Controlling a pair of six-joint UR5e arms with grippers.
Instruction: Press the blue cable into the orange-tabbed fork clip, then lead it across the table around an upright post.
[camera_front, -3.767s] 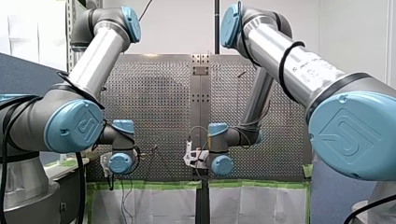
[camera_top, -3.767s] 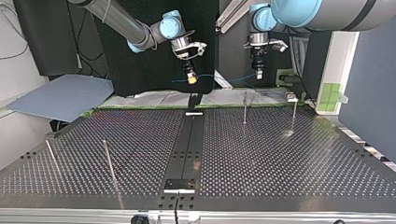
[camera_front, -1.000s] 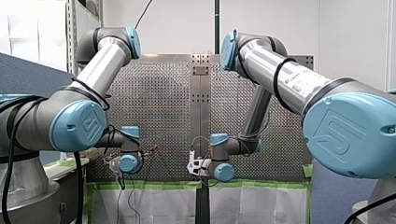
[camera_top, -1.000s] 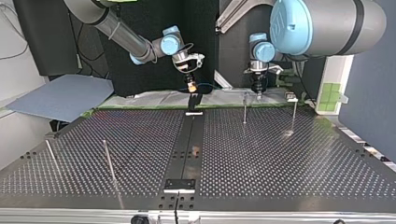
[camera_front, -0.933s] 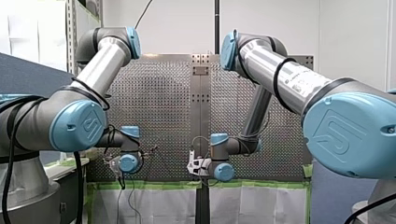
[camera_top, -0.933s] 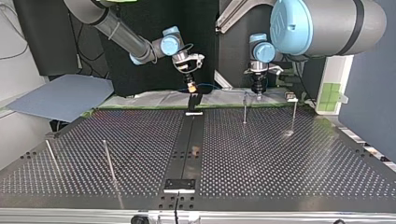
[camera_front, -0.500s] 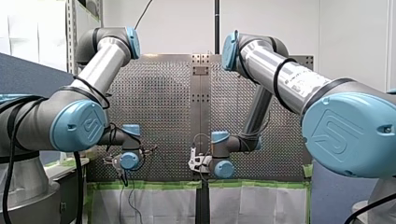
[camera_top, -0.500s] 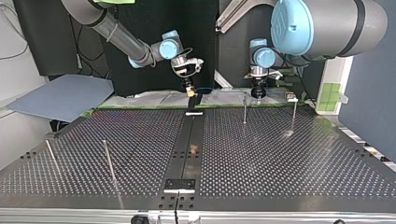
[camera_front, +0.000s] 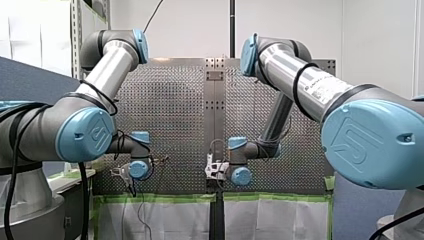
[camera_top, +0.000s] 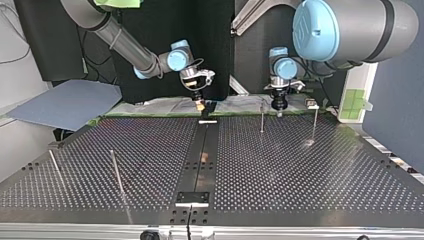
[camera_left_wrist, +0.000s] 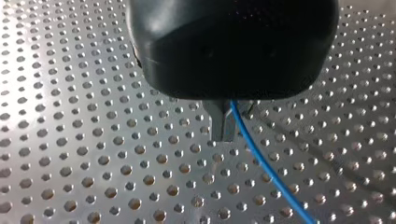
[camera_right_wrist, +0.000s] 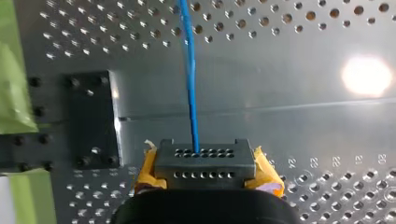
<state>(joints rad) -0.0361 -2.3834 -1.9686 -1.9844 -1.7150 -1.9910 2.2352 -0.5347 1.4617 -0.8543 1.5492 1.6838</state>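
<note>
Cable (camera_right_wrist: 189, 70), blue, pinched tight by L gripper (camera_left_wrist: 225, 135) metal tips & by R gripper (camera_right_wrist: 204, 156), both low over perforated desk (camera_top: 300, 165).

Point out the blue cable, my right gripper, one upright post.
blue cable (camera_right_wrist: 190, 79): right wrist view, mid-run ahead of the gripper.
right gripper (camera_right_wrist: 204, 163): right wrist view, at its tip.
upright post (camera_top: 262, 116): top view, mid-shaft.
</note>
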